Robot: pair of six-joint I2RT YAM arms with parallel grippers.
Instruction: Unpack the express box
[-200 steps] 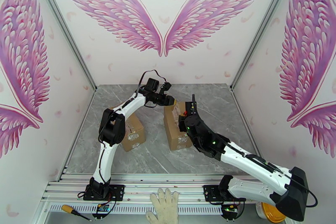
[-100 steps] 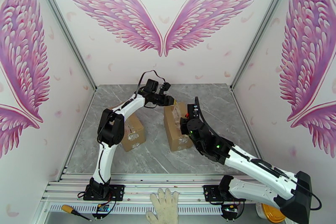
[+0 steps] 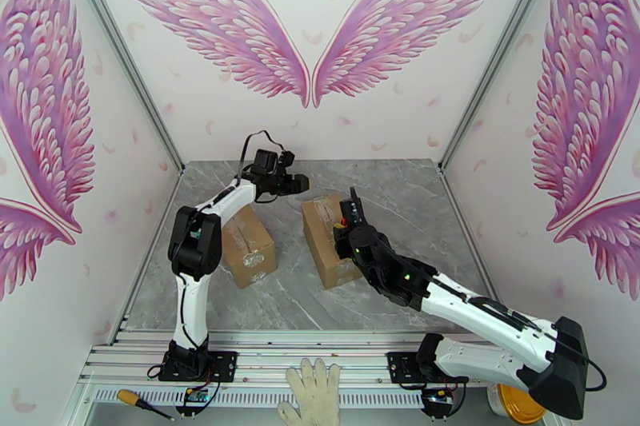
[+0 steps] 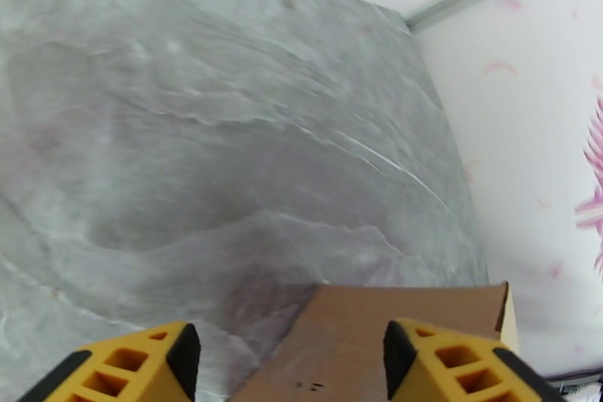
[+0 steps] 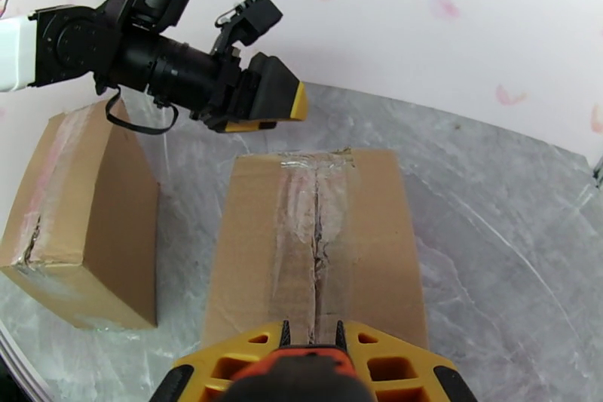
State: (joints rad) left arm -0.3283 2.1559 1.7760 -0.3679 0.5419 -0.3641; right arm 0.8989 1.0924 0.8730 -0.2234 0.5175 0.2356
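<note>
The express box lies in the middle of the table. It is brown cardboard, and the clear tape along its top seam looks split. My right gripper hovers over the box's near end. In the right wrist view, this gripper is shut on an orange-red tool. My left gripper hangs just beyond the box's far left corner, above the table. Its yellow fingers stand apart with nothing between them, and the box edge shows below them. The right wrist view shows the left gripper clear of the box.
A second taped cardboard box stands left of the first, under the left arm. Walls close in the grey table on three sides. On the front rail lie a white glove and a screwdriver; a yellow tub stands at the right.
The left gripper has drawn back to the left, off the box's far end. The box has shifted a little leftward, and the right gripper has moved left with it.
</note>
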